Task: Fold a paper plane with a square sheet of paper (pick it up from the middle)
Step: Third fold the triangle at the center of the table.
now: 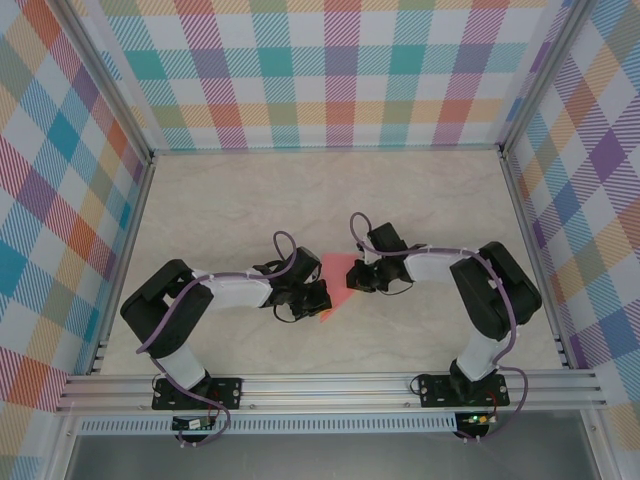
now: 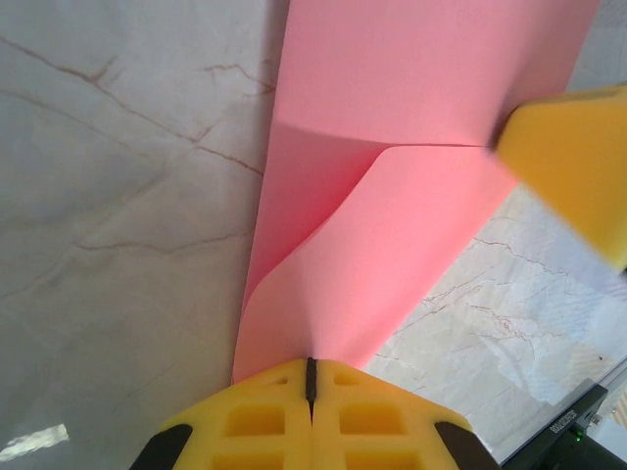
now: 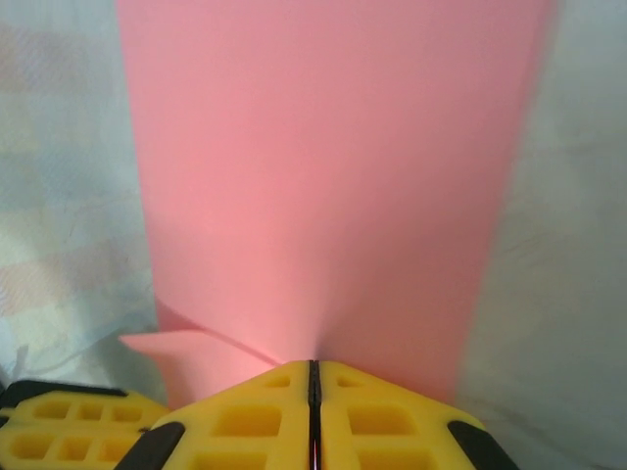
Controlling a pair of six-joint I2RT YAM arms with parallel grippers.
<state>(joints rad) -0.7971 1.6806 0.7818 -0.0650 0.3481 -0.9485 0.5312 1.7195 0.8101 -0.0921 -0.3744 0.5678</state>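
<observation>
While both arms reach inward over the bench (image 1: 220,210), the left end effector (image 2: 311,382) is clamped on one edge of the square sheet of paper (image 2: 421,78). The right end effector (image 3: 313,382) presses on it from the other side, and the partly folded sheet spans between them.

Two arms at work: the left arm (image 1: 235,290) and the right arm (image 1: 450,268) rise from bases at the near edge of the bench (image 1: 250,200). Their elbows are thrown outward and their forearms turned in toward the middle, purple cables looping along each. The left claw (image 2: 312,364) sits low, its yellow fingers pressed flat together on one edge of the square sheet of paper (image 1: 336,272). The right claw (image 3: 314,364) faces it from the other side, fingers likewise closed tight, pressing on top of the sheet. The two wrists stand near each other, with only the sheet between them.
</observation>
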